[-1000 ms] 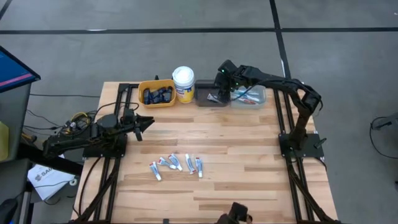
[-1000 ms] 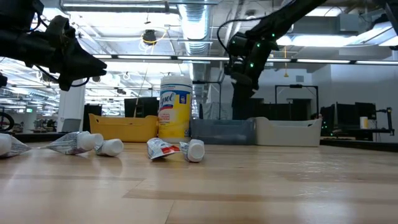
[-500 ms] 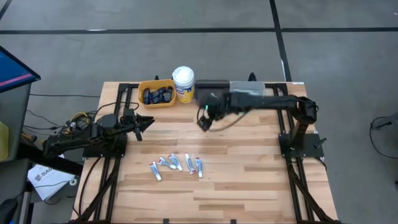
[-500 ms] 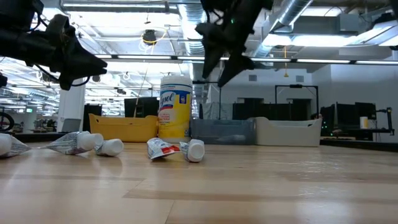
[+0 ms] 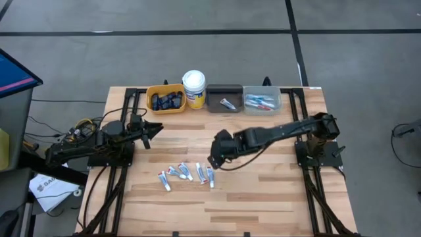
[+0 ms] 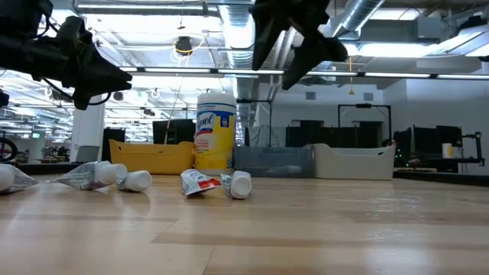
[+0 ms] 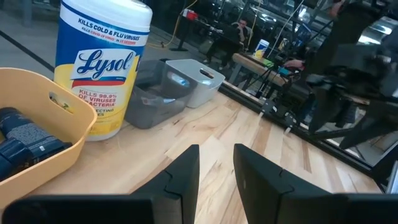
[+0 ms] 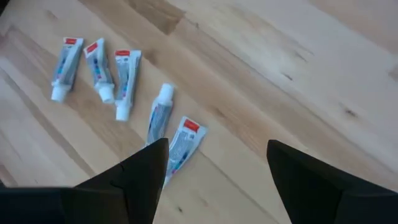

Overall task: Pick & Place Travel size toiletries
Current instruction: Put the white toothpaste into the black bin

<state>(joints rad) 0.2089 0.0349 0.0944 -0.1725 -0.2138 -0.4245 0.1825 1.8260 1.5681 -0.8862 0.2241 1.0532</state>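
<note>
Several small white tubes with red-blue marks (image 5: 186, 174) lie flat in a loose row on the wooden table (image 5: 263, 191), near its near-left part; the right wrist view shows them too (image 8: 126, 84). My right gripper (image 5: 214, 160) hangs open and empty above the table, just right of the row's right end (image 8: 217, 146) (image 6: 286, 57). One white tube (image 5: 227, 103) lies in the dark bin (image 5: 223, 107). White tubes (image 5: 260, 101) lie in the grey bin. Dark navy tubes (image 5: 166, 101) fill the yellow bin. My left gripper (image 5: 156, 130) waits at the table's left side, its fingers a narrow gap apart (image 7: 216, 152).
Along the far edge stand the yellow bin (image 5: 150, 91), the white-lidded yellow tub (image 5: 194, 87), the dark bin and the grey bin (image 5: 276, 104). The arm frames run along the table's left (image 5: 115, 178) and right (image 5: 309, 184) sides. Bare wood lies between the tubes and the bins.
My right gripper has left the dark bin at the far edge and swept toward the near edge and the left, down over the middle of the table to the row of white tubes. The dark bin, uncovered, shows one white tube inside. The left arm has kept still.
</note>
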